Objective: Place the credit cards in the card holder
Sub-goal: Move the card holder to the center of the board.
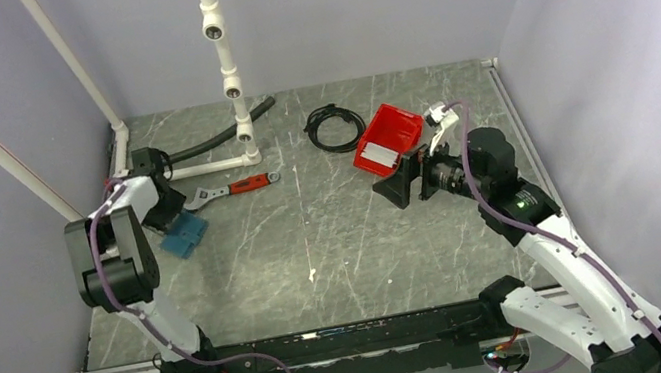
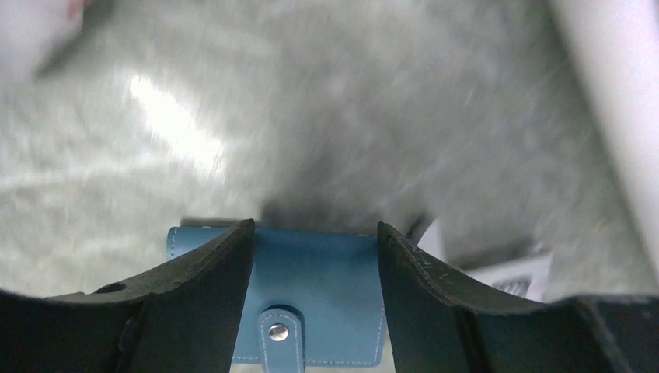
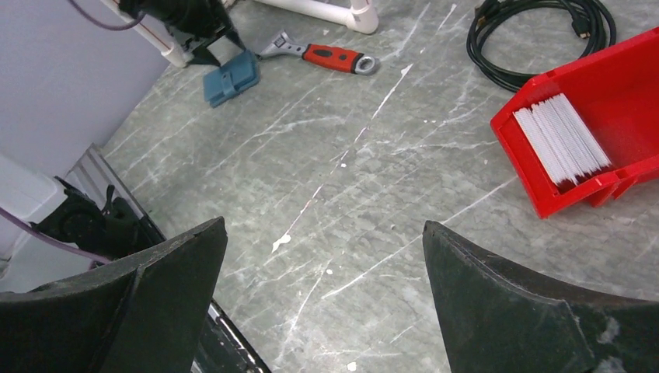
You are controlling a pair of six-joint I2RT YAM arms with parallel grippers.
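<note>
Card holder (image 1: 184, 233), blue and flat, is at the far left of the grey marbled table (image 1: 337, 246). It is near the foot of the white pipe frame (image 1: 227, 62) and held in the left gripper (image 1: 167, 214).

Both arms reach out over the table, well apart from each other. The left one bends down at the holder. The other reaches in from the right toward the middle, where the right gripper (image 3: 323, 225) hangs above bare table just beside the red bin (image 1: 402, 122). It is spread wide with nothing between its fingers.

The bin holds a white ribbed stack (image 3: 559, 140); whether these are cards I cannot tell. A coiled black cable (image 1: 310, 132) sits near the bin on the left. A wrench (image 3: 330, 56) with a red handle lies between the cable and the holder, close to the pipe frame.

Seen from the left wrist, the left gripper is partly open. Its fingers (image 2: 210, 272) grip the holder, one toward each side, with the holder's middle showing in the gap. The holder is clamped between the fingers and moves with them. Its strap (image 2: 277, 332), with a metal snap, sits between the fingers. A small white piece (image 2: 509, 272) shows just beside the holder, too blurred to name.
</note>
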